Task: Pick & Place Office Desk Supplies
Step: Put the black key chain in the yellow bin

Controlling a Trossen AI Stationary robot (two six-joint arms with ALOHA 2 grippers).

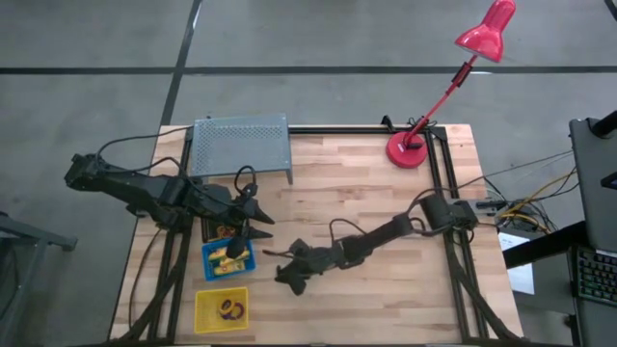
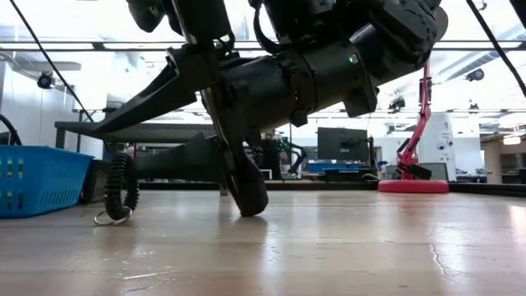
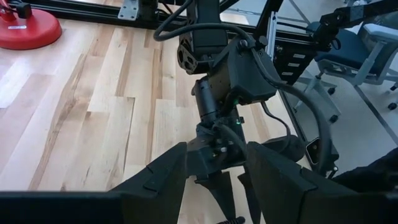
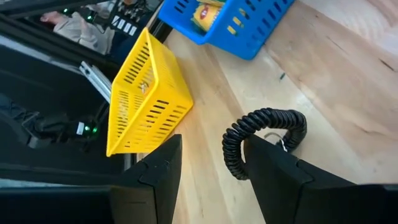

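1. Right pincer (image 4: 208,180) fills the near foreground of its own wrist view; its fingers are seen spread, nothing pinched, with a black coiled cord (image 4: 264,140) lying on the desk (image 4: 348,74) just ahead, partly behind one finger.
2. A small metal ring (image 2: 111,219) is seen at one end of the coil in the low view, resting on the wood.
3. One finger tip of the right pincer is down at the desk surface just beside the coil; whether the coil is actually touched cannot be told.
4. Blue bin (image 1: 229,258) sits near the coil and already holds some yellow items; yellow bin (image 1: 221,310) beyond it holds a couple of small rings.
5. Left pincer (image 1: 253,217) hangs over bare desk beside the blue bin, fingers spread, nothing held.
6. Pink lamp (image 1: 413,149) stands well apart at the far corner.
7. Risks, as judged:
   - coil could be pushed away instead of straddled if the fingers close off-centre;
   - springy coil could slip out or snag on a finger;
   - both arms are close together, so a collision is possible.
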